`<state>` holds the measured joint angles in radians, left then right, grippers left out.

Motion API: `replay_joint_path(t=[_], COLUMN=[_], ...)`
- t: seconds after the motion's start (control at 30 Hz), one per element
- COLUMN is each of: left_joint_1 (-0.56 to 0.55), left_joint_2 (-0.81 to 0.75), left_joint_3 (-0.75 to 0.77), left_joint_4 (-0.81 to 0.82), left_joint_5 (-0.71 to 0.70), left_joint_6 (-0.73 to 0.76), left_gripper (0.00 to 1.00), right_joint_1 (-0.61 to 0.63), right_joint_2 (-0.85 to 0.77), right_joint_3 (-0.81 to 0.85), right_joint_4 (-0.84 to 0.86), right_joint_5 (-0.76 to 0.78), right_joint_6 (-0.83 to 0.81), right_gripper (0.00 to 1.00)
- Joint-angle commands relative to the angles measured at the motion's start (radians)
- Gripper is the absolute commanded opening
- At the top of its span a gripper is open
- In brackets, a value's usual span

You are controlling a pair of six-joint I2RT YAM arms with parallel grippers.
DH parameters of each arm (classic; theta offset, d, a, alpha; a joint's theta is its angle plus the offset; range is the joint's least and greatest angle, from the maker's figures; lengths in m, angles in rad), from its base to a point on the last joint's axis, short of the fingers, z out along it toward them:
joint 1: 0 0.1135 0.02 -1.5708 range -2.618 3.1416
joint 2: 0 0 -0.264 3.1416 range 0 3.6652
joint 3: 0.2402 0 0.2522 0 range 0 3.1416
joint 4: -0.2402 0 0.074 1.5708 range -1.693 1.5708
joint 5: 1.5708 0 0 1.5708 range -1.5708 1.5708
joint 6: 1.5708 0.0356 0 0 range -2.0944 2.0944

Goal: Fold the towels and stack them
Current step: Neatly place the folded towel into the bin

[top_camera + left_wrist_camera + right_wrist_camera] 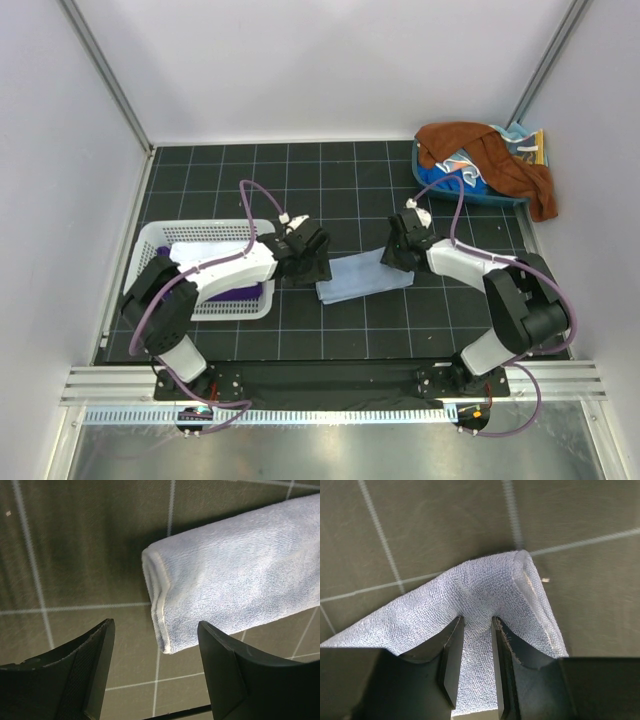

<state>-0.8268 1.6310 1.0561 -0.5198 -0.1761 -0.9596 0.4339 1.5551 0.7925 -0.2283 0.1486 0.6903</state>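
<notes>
A folded light blue towel (362, 276) lies on the black gridded mat in the middle. My left gripper (314, 264) is open at its left end; in the left wrist view (155, 627) the fingers straddle the towel's folded corner (240, 570) without touching it. My right gripper (398, 254) is at the towel's right end, its jaws partly open over the cloth (420, 620) near the corner (477, 622). A dark purple towel (236, 292) and a white towel (205, 250) lie in the white basket. A rust-brown towel (490, 150) drapes over the far-right pile.
The white slotted basket (150, 245) stands on the left, under the left arm. A blue tub (480, 197) at the back right holds the brown towel and light blue cloth (462, 165). White walls close in the mat on three sides.
</notes>
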Motion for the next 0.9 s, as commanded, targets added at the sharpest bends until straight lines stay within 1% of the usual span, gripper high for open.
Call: replay_joint_path(t=[0.0, 0.17, 0.33, 0.53, 0.73, 0.8, 0.83, 0.87], left_joint_1=[0.026, 0.046, 0.054, 0.060, 0.057, 0.057, 0.055, 0.054], left_joint_2=[0.024, 0.082, 0.142, 0.219, 0.244, 0.250, 0.253, 0.253], left_joint_3=[0.002, 0.001, 0.013, 0.004, -0.039, -0.042, -0.039, -0.035], left_joint_4=[0.090, 0.151, 0.182, 0.239, 0.242, 0.242, 0.239, 0.231], left_joint_5=[0.073, 0.156, 0.173, 0.251, 0.216, 0.211, 0.207, 0.201], left_joint_6=[0.027, 0.032, 0.033, 0.010, -0.040, -0.042, -0.042, -0.042], left_gripper=[0.71, 0.70, 0.70, 0.65, 0.54, 0.49, 0.42, 0.39], right_joint_1=[-0.024, -0.030, -0.035, -0.038, -0.047, -0.049, -0.049, -0.049], right_joint_2=[-0.059, -0.096, -0.127, -0.158, -0.168, -0.173, -0.173, -0.171], right_joint_3=[-0.036, -0.059, -0.075, -0.082, -0.082, -0.082, -0.082, -0.079], right_joint_4=[-0.002, -0.011, -0.011, -0.017, -0.019, -0.017, -0.017, -0.017], right_joint_5=[0.057, 0.057, 0.046, 0.042, 0.029, 0.020, 0.017, 0.014], right_joint_6=[0.025, 0.032, 0.038, 0.038, 0.029, 0.028, 0.029, 0.029], right_gripper=[0.36, 0.36, 0.36, 0.36, 0.36, 0.36, 0.36, 0.36])
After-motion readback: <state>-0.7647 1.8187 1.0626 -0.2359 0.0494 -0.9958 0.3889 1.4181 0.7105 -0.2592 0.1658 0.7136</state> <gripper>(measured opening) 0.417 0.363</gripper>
